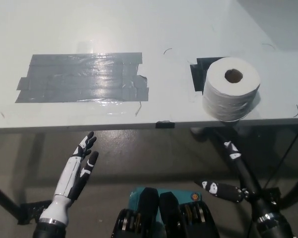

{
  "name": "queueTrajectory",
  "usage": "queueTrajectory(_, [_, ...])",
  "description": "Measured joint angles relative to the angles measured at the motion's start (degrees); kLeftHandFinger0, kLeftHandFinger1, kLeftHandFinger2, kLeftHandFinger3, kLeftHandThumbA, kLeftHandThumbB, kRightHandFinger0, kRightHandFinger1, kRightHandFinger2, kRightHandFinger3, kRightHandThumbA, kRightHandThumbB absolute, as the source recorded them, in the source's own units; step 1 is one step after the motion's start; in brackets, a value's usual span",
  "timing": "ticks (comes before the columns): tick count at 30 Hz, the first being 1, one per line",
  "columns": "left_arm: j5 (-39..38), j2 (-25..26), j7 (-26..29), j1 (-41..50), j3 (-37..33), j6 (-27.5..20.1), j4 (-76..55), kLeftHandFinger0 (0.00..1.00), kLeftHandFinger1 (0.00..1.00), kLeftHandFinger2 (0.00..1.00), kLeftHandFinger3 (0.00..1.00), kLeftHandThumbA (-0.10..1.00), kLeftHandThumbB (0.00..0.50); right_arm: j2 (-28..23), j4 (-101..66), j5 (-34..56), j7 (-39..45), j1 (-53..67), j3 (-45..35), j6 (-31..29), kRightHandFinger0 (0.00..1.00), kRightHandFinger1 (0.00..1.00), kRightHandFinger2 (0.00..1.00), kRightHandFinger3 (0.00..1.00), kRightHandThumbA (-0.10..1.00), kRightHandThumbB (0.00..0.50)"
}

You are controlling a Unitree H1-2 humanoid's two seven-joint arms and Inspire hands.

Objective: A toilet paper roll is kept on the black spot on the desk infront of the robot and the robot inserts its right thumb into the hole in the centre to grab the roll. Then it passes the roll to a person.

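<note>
Right hand (233,168) in front of desk, soft cylindrical roll (231,89) — upright

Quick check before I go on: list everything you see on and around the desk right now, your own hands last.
roll: one, white, upright with hole facing up, right side of desk near front edge, on the black spot
black spot: one, black, mostly covered by the roll
tape patch: one, grey, left part of desk
desk: one, white
left hand: one, white, open, held in front of desk edge at lower left
right hand: one, black, open, in front of desk edge, nearer than the roll
</note>
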Motion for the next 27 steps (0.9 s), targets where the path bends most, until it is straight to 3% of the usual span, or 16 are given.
queueTrajectory(4, [-0.36,-0.16,-0.06,0.61,0.03,0.0,0.14,1.0,1.0,1.0,1.0,1.0,0.177,0.14,-8.9,0.05,-0.25,2.12,-1.63,0.16,1.0,1.0,1.0,1.0,1.0,0.298])
queueTrajectory(9, [-0.46,-0.17,-0.07,0.75,0.03,0.02,0.14,1.0,1.0,1.0,1.0,1.0,0.189,-0.17,-19.3,0.11,-0.17,2.26,-3.48,1.46,1.0,1.0,1.0,1.0,1.0,0.253])
queueTrajectory(14, [-0.54,-0.16,-0.08,0.89,0.06,0.05,0.14,1.0,1.0,1.0,1.0,1.0,0.191,-3.64,-29.3,0.44,0.58,-1.3,-7.28,6.12,1.0,1.0,1.0,1.0,1.0,0.357])
queueTrajectory(15, [-0.54,-0.16,-0.08,0.93,0.06,0.06,0.14,1.0,1.0,1.0,1.0,1.0,0.187,-4.46,-30.14,0.57,0.74,-2.26,-7.84,7.17,1.0,1.0,1.0,1.0,1.0,0.412])
queueTrajectory(17, [-0.54,-0.18,-0.08,0.99,0.04,0.07,0.14,1.0,1.0,1.0,1.0,1.0,0.186,-7.22,-31.11,0.83,1.4,-5.73,-9.31,9.77,1.0,1.0,1.0,1.0,1.0,0.427])
queueTrajectory(22, [-0.53,-0.18,-0.08,1.03,0.04,0.2,0.14,1.0,1.0,1.0,1.0,1.0,0.158,-11.71,-30.03,1.16,3.22,-11.85,-10.17,15.66,1.0,1.0,1.0,1.0,1.0,0.367])
queueTrajectory(27, [-0.52,-0.17,-0.08,1.02,0.05,0.26,0.14,1.0,1.0,1.0,1.0,1.0,0.142,-17.35,-21.66,1.48,7.42,-21.46,-9.11,22.24,1.0,1.0,1.0,1.0,1.0,0.414])
